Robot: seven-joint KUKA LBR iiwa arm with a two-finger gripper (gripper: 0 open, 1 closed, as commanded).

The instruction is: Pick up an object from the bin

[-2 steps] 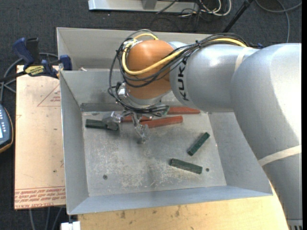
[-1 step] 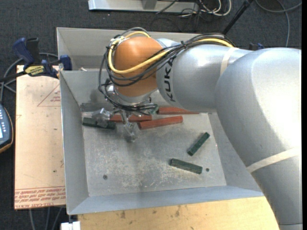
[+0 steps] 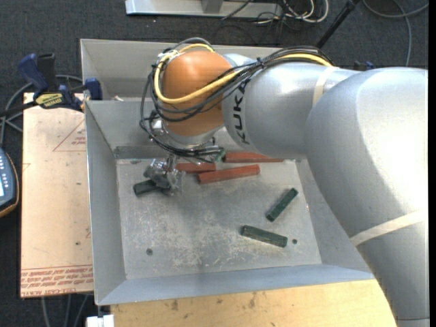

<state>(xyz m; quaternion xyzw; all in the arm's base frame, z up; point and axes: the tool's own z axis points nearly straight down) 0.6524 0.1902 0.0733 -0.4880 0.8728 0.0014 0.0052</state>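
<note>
My end effector (image 3: 165,174) is at the small dark green rectangular block's (image 3: 145,188) right end; open or closed, I cannot tell. I should centre over that block, avoiding the long red-brown bar (image 3: 228,174) to its right.

"KUKA" in black letters on silver arm (image 3: 293,121), near orange wrist cover (image 3: 194,80).

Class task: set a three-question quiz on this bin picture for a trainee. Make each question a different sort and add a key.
1. True or false: the gripper is at a dark block in the left part of the bin floor.
2. How many dark green bars lie apart from the gripper, toward the floor's right? A) one B) two C) four
3. Fill in: the long bars just right of the gripper are ____ in colour.
Key: 1 true; 2 B; 3 red-brown.
</note>
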